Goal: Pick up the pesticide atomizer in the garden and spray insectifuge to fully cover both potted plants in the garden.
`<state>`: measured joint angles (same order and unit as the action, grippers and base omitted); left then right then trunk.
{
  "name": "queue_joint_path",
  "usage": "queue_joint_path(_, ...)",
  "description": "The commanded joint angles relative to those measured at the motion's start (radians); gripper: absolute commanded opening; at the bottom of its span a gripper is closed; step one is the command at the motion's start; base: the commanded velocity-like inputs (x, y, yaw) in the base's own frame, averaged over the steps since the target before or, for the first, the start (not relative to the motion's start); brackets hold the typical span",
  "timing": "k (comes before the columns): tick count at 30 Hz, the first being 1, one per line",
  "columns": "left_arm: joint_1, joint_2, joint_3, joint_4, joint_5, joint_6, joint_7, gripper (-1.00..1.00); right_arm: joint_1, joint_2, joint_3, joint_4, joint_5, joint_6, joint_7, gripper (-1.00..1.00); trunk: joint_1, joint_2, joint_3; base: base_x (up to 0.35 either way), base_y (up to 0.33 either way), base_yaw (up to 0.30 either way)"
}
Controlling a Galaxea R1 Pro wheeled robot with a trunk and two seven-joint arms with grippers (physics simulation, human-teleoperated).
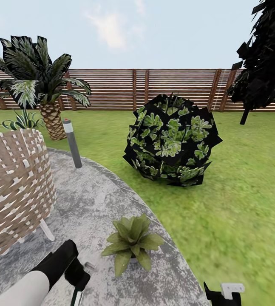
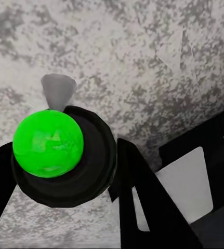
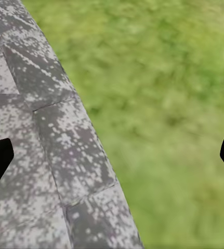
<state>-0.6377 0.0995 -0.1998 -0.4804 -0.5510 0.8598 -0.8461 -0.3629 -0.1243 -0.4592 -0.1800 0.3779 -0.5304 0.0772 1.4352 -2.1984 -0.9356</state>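
One potted plant (image 1: 131, 241), a rosette of pointed green leaves, stands on the grey patio (image 1: 94, 199) of the garden, just right of my left gripper (image 1: 78, 277). The left wrist view shows the pesticide atomizer (image 2: 48, 142), a bright green ball in a black collar with a grey nozzle. My left gripper (image 2: 65, 174) is shut on it, over the paving. My right gripper (image 1: 222, 294) hangs low at the patio's edge. In its wrist view the right gripper (image 3: 112, 158) is open, its tips far apart with nothing between them. Insectifuge is out of view; the leaves look plain green.
A wicker chair (image 1: 14, 187) fills the left. Behind it are a spiky striped plant (image 1: 23, 120), a palm (image 1: 43, 91) and a grey bollard lamp (image 1: 72, 143). A big dark-leaved shrub (image 1: 171, 140) sits on the lawn (image 1: 243, 199), with a slatted wooden fence (image 1: 154, 89) behind.
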Motion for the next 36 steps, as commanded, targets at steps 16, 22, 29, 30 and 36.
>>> queue_joint_path(16,-0.056,0.024,-0.099,-0.019,-0.070,-0.005,-0.097,-1.00,-0.001,0.000,-0.008,0.011,0.005,-0.003,0.010,1.00,0.000,0.000,-0.001,0.031,0.012,-0.127)
queue_joint_path(22,-0.121,0.023,-0.144,-0.004,-0.085,-0.003,-0.097,-1.00,-0.001,-0.005,-0.007,0.010,0.007,-0.003,0.010,1.00,0.000,0.000,-0.001,0.044,0.022,-0.001)
queue_joint_path(29,-0.111,0.041,-0.159,0.001,-0.084,-0.012,-0.097,-1.00,-0.001,-0.005,-0.007,0.010,0.007,-0.003,0.010,1.00,0.000,0.000,-0.001,0.000,0.000,0.000)
queue_joint_path(30,-0.110,0.042,-0.160,0.002,-0.084,-0.013,-0.097,-1.00,-0.001,-0.005,-0.007,0.010,0.007,-0.003,0.010,1.00,0.000,0.000,-0.001,0.000,0.000,0.000)
queue_joint_path(36,-0.113,0.042,-0.155,-0.001,-0.086,-0.011,-0.098,-1.00,-0.001,-0.005,-0.007,0.010,0.007,-0.003,0.010,1.00,0.000,0.000,-0.001,0.000,0.000,0.000)
